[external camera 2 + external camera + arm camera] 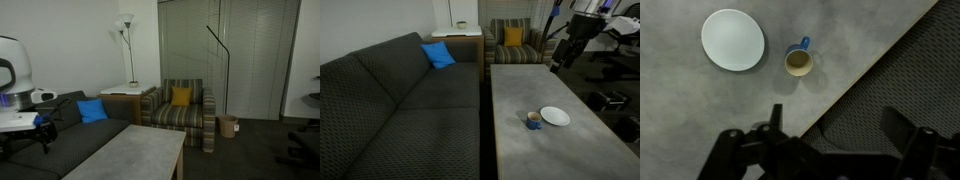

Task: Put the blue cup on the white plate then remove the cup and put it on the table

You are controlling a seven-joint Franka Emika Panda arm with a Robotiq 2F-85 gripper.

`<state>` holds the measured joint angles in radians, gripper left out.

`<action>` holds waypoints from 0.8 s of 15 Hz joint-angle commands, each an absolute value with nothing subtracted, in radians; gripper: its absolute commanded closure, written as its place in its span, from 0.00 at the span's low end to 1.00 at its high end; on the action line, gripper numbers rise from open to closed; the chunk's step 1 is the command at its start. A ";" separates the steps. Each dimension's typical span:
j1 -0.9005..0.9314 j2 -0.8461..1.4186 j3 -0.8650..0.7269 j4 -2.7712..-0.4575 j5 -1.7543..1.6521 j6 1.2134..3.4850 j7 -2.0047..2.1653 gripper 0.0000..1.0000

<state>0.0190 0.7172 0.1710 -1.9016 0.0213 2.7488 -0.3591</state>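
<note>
the pincer (838, 128) hovers high, spread wide and empty, likely to fit the blue cup (798, 62); the cup stands upright on the table (855, 25) beside the white plate (733, 40) (not touching)

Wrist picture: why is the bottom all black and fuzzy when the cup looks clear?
In the wrist view the hand sits very near the camera, so it shows dark and blurry; the blue cup and white plate lie farther off on the table, evenly lit and sharper.
</note>
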 commanded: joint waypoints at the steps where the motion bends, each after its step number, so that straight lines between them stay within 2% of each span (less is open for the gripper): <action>1: 0.007 0.717 0.183 -1.898 0.000 2.746 -0.343 0.00; 12: 0.023 0.737 0.158 -1.887 0.019 2.731 -0.181 0.00</action>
<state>0.0205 0.7258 0.1621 -1.8996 0.0100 2.7458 -0.2141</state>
